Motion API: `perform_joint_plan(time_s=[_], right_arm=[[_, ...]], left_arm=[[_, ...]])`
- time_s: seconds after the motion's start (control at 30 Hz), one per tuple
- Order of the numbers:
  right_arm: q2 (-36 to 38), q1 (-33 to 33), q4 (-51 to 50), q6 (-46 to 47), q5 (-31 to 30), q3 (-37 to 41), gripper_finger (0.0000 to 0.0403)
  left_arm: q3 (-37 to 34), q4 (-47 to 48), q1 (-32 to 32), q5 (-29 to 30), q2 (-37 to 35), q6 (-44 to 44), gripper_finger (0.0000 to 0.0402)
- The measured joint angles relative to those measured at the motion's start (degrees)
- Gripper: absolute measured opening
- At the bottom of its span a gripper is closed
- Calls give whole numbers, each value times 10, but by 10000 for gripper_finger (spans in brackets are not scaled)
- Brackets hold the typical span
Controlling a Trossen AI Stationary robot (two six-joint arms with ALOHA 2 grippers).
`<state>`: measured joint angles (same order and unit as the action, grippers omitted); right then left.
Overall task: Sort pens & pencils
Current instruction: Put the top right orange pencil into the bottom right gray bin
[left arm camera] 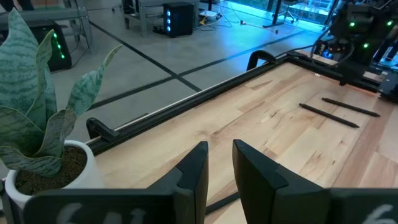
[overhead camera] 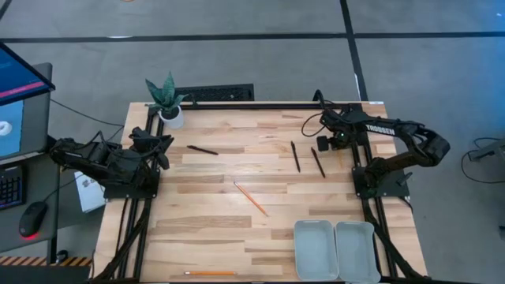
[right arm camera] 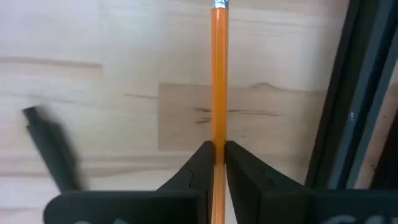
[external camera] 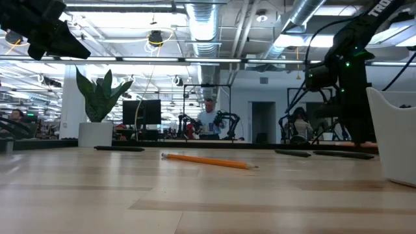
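Observation:
Three black pens lie flat on the wooden table: one (overhead camera: 203, 150) at the far left, two (overhead camera: 296, 156) (overhead camera: 318, 162) at the far right. An orange pencil (overhead camera: 250, 198) lies mid-table and another (overhead camera: 209, 273) at the near edge. My right gripper (right arm camera: 219, 149), at the far right (overhead camera: 330, 143), is shut on a third orange pencil (right arm camera: 219, 74). My left gripper (left arm camera: 219, 167) waits at the far left (overhead camera: 162, 146), its fingers nearly together with nothing between them. My right gripper pinches the pencil's shaft (right arm camera: 219, 134) between its two fingertips, some way from the metal-tipped end (right arm camera: 219, 4). The fingers point down from above and lie across the pencil. The pencil stays level; whether it is clear of the table I cannot tell.
Two pale trays (overhead camera: 316, 248) (overhead camera: 355, 251) stand side by side at the near right. A potted plant (overhead camera: 167, 99) stands at the far left corner. Black frame rails (overhead camera: 237, 105) run along the table's edges. One pen (right arm camera: 53, 149) lies close beside the held pencil.

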<state>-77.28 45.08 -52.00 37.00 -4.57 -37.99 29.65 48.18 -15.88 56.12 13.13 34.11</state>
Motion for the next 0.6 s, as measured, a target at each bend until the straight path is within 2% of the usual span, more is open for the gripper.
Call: perform_joint_plan(time_s=[0.33, 0.6], right_arm=[[0, -40, -73, 10, 0, -60, 58], [1, -104, -177, 48, 1, -142, 58]], left_arm=[[0, 0, 0, 0, 0, 0, 64], [0, 0, 0, -5, 0, 0, 64]])
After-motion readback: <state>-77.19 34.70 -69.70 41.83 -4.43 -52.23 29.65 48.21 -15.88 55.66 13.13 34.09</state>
